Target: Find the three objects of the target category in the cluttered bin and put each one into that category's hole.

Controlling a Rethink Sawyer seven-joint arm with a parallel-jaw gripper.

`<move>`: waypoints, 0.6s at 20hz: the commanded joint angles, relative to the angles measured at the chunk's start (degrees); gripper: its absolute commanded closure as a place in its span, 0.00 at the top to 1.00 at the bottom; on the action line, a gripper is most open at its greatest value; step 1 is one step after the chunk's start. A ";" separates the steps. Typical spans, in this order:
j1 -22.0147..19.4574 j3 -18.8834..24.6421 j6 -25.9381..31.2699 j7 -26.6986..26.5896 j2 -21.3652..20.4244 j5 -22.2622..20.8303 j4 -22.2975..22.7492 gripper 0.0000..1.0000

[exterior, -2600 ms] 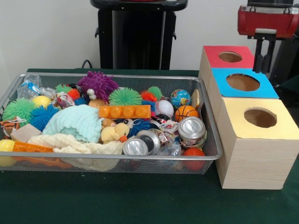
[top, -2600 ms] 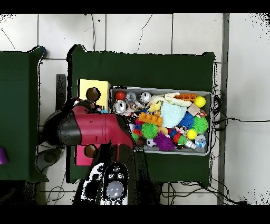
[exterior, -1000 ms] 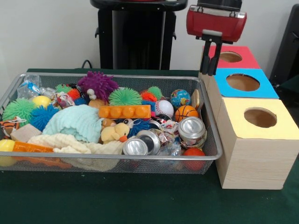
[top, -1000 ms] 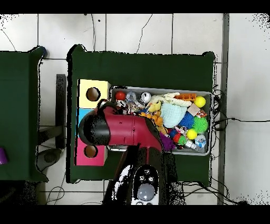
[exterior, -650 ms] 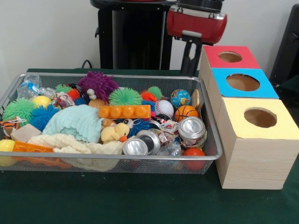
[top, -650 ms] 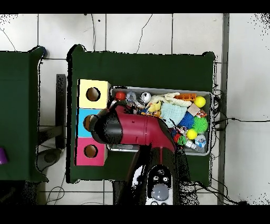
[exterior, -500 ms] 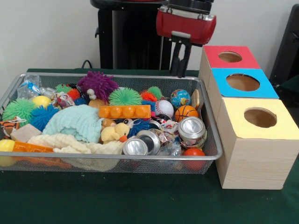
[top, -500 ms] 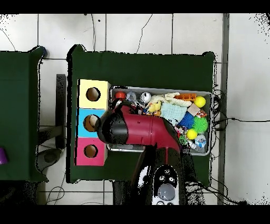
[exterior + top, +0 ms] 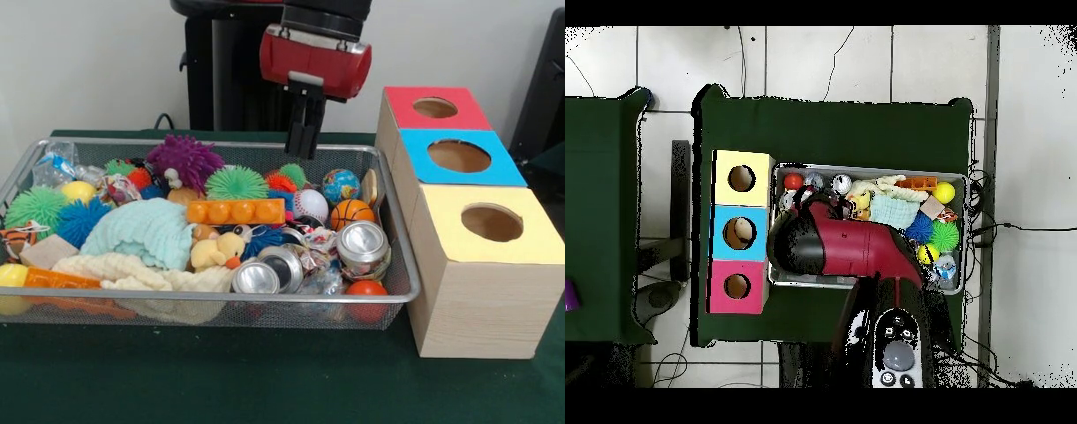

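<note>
The wire mesh bin (image 9: 177,302) is full of toys. A whitish wrinkly bundle with coloured patches (image 9: 320,240) lies between the silver cans (image 9: 362,241), and another (image 9: 117,187) lies at the back left. My gripper (image 9: 301,152) hangs over the bin's back rim, above the green and red spiky balls (image 9: 284,179). It looks open and holds nothing. The yellow-topped box's hole (image 9: 492,223) is right of the bin and also shows in the overhead view (image 9: 742,179). In the overhead view my red arm (image 9: 835,248) covers the gripper and the bin's left half.
The blue-topped box (image 9: 459,156) and red-topped box (image 9: 434,107) stand behind the yellow one. A mint cloth (image 9: 141,231), an orange brick (image 9: 235,212), a plush duck (image 9: 217,251) and small sport balls (image 9: 351,212) crowd the bin. Green cloth covers the table (image 9: 265,380).
My gripper has swung left in the front view, from above the boxes to above the bin's back right part, and has come lower. Nothing in the bin has moved.
</note>
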 commanded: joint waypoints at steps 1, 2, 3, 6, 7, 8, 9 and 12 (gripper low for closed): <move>-2.95 7.81 -6.20 2.01 4.85 -3.57 5.77 0.00; -2.93 7.91 -6.75 2.38 5.19 -3.66 5.77 0.00; -3.04 8.23 -7.67 2.93 5.65 -3.68 5.87 0.00; -3.24 8.78 -9.12 3.61 6.68 -3.75 5.70 0.00; -3.69 9.36 -9.85 3.66 7.10 -3.81 5.69 0.00; -3.77 9.46 -10.13 3.65 7.29 -3.80 5.62 0.00; -4.19 9.99 -10.40 3.55 7.46 -3.76 5.53 0.00; -5.61 11.62 -10.67 3.10 7.67 -3.71 5.46 0.00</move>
